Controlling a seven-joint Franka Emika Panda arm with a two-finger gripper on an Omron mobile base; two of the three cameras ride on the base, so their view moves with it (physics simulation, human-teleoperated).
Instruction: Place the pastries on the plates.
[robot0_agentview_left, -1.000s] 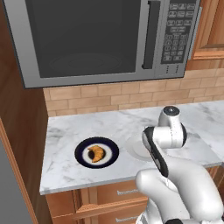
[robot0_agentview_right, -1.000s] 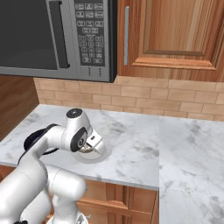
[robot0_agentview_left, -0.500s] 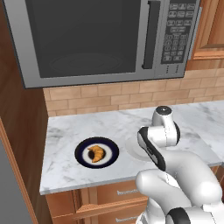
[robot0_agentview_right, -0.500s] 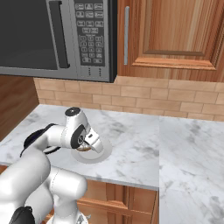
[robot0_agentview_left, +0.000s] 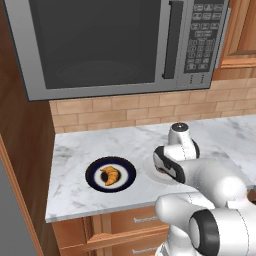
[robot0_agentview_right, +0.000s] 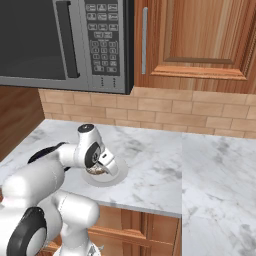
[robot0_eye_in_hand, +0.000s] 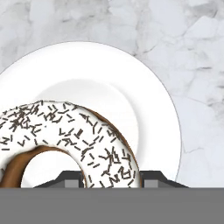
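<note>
The end effector (robot0_eye_in_hand: 107, 177) has lowered, clamped on the sprinkled doughnut (robot0_eye_in_hand: 65, 131), over the white plate (robot0_eye_in_hand: 148, 87). The croissant (robot0_agentview_left: 110, 175) already sits on the navy plate (robot0_agentview_left: 92, 172). Only release seems left.

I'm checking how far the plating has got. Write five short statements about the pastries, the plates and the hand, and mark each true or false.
1. The croissant lies on the navy plate. True.
2. The doughnut has pink icing. False: its icing is white with dark sprinkles.
3. The doughnut is over the white plate. True; the hand has it between its fingertips.
4. The two plates are stacked. False: they sit side by side on the marble counter.
5. The microwave door hangs open. False: it is closed.
</note>
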